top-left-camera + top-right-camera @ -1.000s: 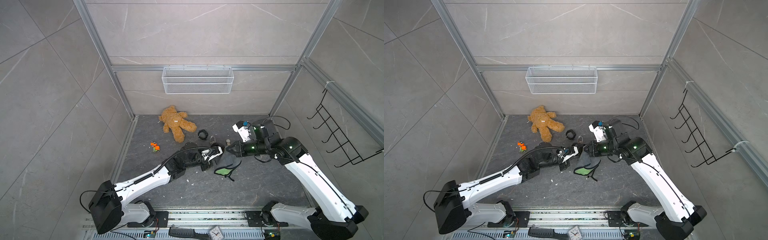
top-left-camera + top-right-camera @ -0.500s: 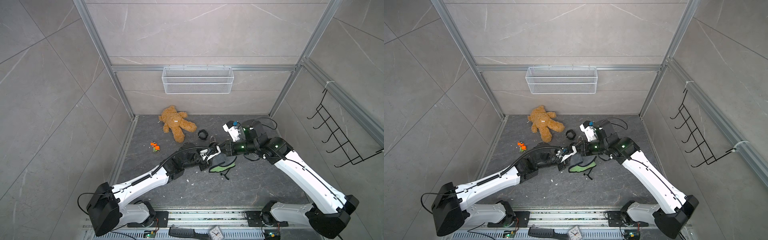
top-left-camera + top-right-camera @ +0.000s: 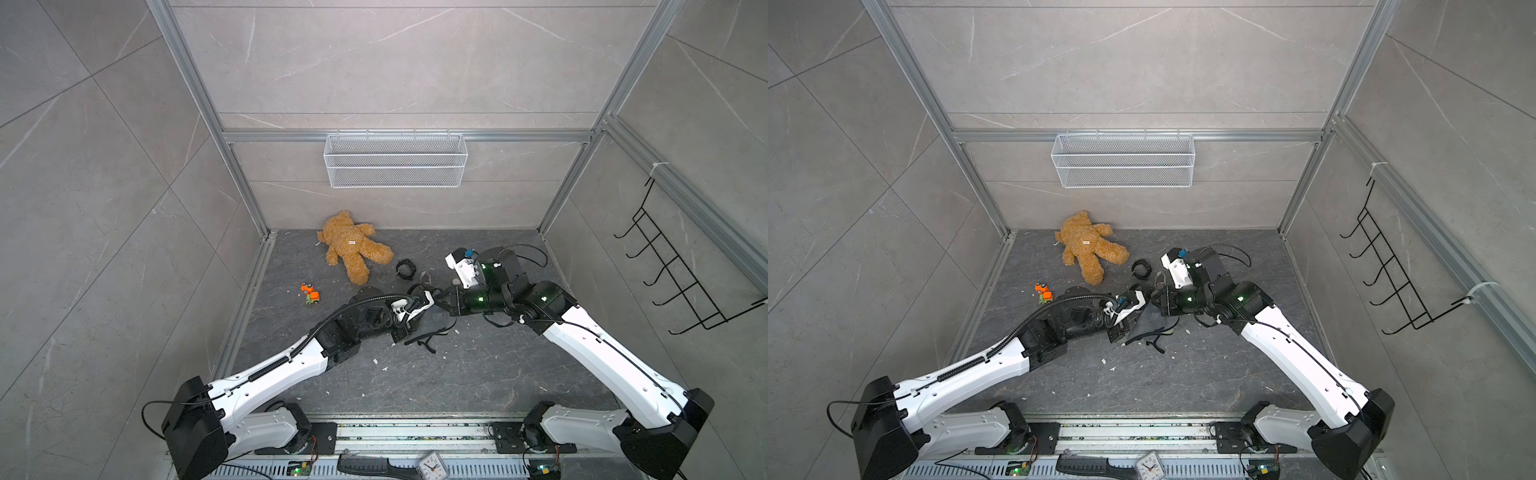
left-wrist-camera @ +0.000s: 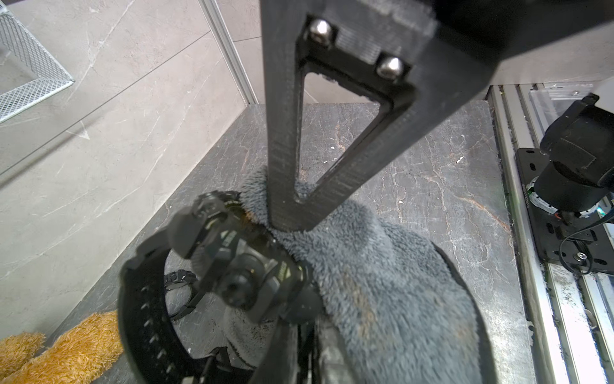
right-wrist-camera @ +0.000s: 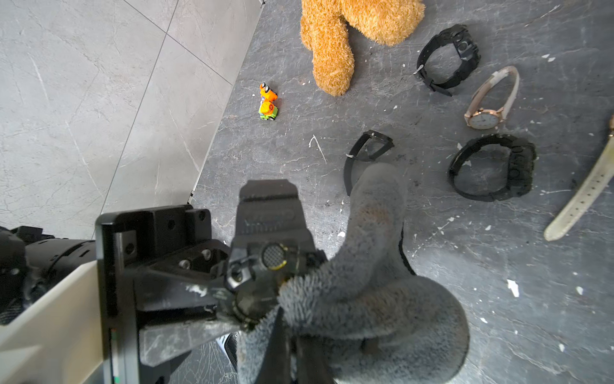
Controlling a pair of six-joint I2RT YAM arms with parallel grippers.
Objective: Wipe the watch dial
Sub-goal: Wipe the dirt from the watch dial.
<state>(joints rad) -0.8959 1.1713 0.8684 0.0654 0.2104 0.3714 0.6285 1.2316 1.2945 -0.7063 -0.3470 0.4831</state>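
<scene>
A lab test cell: tiled panel walls (image 3: 83,208), aluminium framing (image 3: 399,136), rail-mounted arms.

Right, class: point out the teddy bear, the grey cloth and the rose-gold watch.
teddy bear (image 3: 348,245): top view, on its belly.
grey cloth (image 4: 382,276): left wrist view, on its fluffy middle.
rose-gold watch (image 5: 482,119): right wrist view, on its white dial.

Fluffy grey cloth (image 4: 382,282), matt plastic watch (image 4: 232,259)

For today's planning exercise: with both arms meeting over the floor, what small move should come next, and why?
Probably rub the grey cloth, held by the right gripper, across the black watch clamped in the left gripper: cloth and watch already touch, so a short sideways stroke would wipe the dial.
</scene>
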